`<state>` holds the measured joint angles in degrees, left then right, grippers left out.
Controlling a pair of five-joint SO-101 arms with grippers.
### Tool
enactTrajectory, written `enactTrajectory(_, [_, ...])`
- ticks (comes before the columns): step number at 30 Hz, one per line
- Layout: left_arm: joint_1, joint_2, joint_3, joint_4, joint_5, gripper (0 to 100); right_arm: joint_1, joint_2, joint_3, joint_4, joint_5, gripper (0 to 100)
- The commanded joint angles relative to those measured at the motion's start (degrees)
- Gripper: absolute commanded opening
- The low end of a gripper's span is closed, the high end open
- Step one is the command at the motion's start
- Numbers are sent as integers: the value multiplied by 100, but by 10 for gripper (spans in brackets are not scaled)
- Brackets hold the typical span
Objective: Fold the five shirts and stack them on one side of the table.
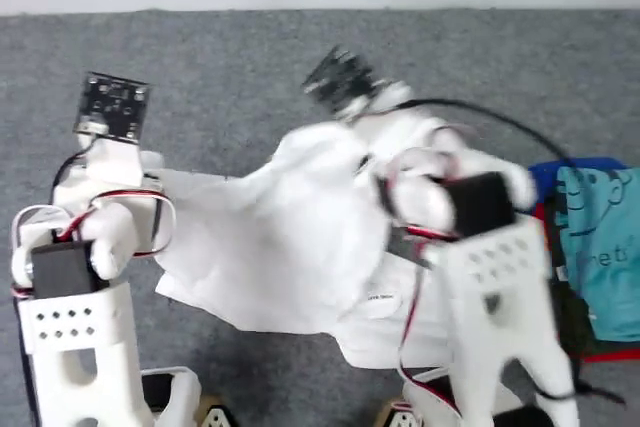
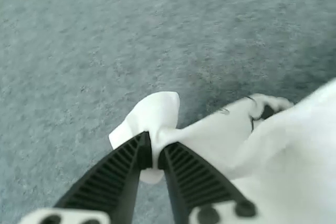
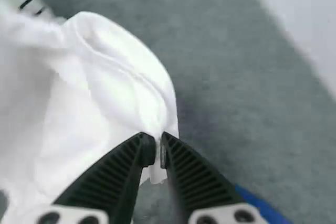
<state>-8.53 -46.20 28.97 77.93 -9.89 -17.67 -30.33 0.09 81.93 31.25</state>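
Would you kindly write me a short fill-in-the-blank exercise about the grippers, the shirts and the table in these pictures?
1. Both the left gripper and the right gripper are ___ on the white cloth shirt.
2. The tabletop under it is a ___ carpet-like fabric.
3. The pile of folded coloured shirts lies on the ___ arm's side of the table.

Missing words: shut; grey; right.

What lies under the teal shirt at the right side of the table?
Under the teal shirt, edges of blue cloth, dark cloth and red cloth stick out; their middles are covered.
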Motion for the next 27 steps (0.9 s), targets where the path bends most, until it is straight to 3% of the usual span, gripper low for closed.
enactTrajectory(1, [404, -79, -558, 132, -35, 14, 532, -391, -1099, 22, 62, 10])
enactTrajectory(11, [484, -79, -1851, 809, -35, 14, 796, -673, -3165, 57, 62, 10])
enactTrajectory(18, [484, -79, -3222, 1855, -26, 14, 875, -690, -5134, 778, 53, 10])
enactTrajectory(24, [448, -273, -3987, 2268, 9, 14, 2097, -699, -6207, 1174, -229, 10])
enactTrajectory(27, [440, -519, -3987, 2259, 9, 14, 2220, -699, -6242, 1270, -237, 10])
